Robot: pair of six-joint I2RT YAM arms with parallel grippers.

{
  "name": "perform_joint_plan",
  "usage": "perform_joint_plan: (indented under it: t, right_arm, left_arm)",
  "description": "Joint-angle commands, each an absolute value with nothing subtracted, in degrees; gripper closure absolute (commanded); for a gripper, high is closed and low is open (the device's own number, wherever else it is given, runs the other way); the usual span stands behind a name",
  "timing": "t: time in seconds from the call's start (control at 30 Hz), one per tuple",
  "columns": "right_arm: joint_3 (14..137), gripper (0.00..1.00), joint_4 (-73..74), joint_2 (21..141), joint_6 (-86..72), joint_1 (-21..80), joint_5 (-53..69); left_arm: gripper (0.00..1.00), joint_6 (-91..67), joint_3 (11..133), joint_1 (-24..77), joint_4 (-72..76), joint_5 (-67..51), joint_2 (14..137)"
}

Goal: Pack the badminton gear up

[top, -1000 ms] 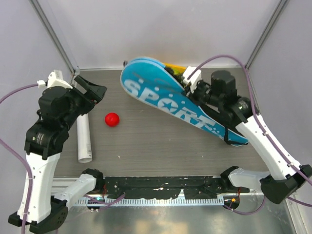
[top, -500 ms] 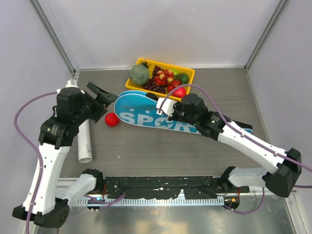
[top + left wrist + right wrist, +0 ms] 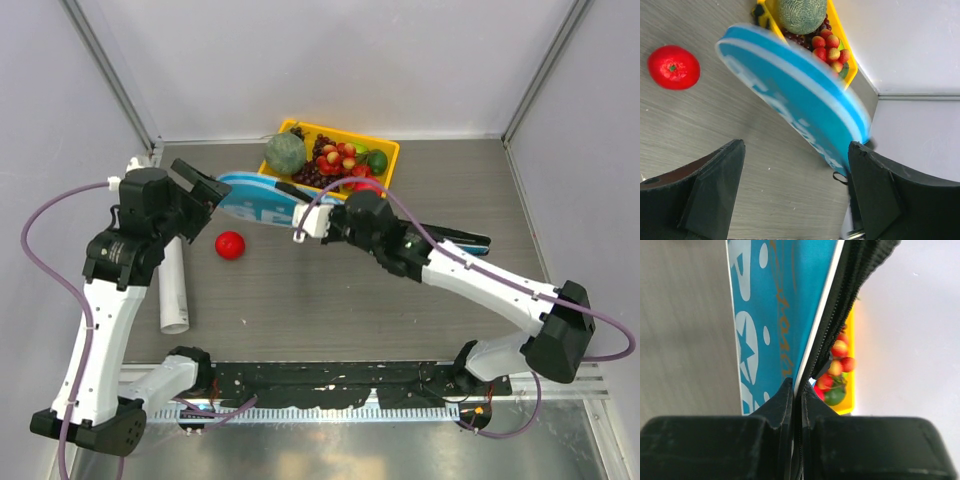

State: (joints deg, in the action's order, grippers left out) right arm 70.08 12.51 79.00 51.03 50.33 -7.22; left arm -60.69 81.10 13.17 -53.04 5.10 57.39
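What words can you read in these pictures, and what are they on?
"O" with a star inside: white, on the blue bag, right wrist view; the letters beside it are cut off.
Thin orange writing there: too blurred to read.
Other views: the bag's letters are blurred or hidden.
No other writing shows.

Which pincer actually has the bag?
The right pincer: shut on the zipper edge of the blue SPORT bag. The left pincer is open, the bag's rounded end just beyond its fingertips.

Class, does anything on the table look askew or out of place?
The blue bag is tilted up on edge, not flat, pinched at its zipper rim by the right tool, beside the yellow fruit tray.
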Motion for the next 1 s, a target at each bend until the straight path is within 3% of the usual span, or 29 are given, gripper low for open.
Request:
perform_joint_plan:
  t: [0.0,0.23,0.4,0.7,0.97]
  right_arm:
    - [60.24,0.95,3.26,75.76,49.76,56.76,-10.71]
    - [52.04,0.95,0.79,78.75,37.89,64.51,-16.42]
    - [48.61,0.95,0.53,77.26,33.41,67.06,-18.63]
    - [47.63,0.95,0.97,74.09,30.68,67.06,-17.4]
    - [47.2,0.94,0.44,73.65,29.36,67.06,-15.65]
  left_arm:
    - [0.13,-66.61,76.92,12.83,-55.79,6.15,55.03]
    - [0.13,-71.54,59.87,12.92,-52.91,2.81,43.52]
    - [0.13,-71.9,57.4,13.01,-58.45,3.69,39.21]
    - [0.13,-72.25,49.93,13.09,-55.55,-3.6,37.88]
    - [0.16,-73.04,43.51,13.89,-50.46,-1.23,37.88]
